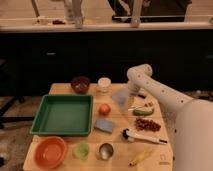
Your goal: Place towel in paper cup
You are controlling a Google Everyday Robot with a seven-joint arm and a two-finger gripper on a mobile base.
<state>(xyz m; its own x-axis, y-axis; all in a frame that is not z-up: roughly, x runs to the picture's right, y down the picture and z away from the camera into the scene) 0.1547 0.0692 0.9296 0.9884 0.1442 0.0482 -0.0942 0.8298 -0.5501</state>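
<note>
The towel (120,97), a thin pale grey-blue square, is at the back middle of the wooden table (165,160), just right of the paper cup (104,84). The cup is short, white and upright, beside the dark red bowl (80,84). My white arm reaches in from the right and bends down to the towel's right edge. There the gripper (131,100) is open, low over the table. I cannot tell whether it touches the cloth.
A green tray (62,96) fills the left middle. An orange fruit (104,109) and a blue-grey pad (105,125) lie in front of the towel. Along the front are an orange bowl (49,151), green cup (81,150), metal cup (105,151) and banana (141,156). A brush (142,137) lies at the right.
</note>
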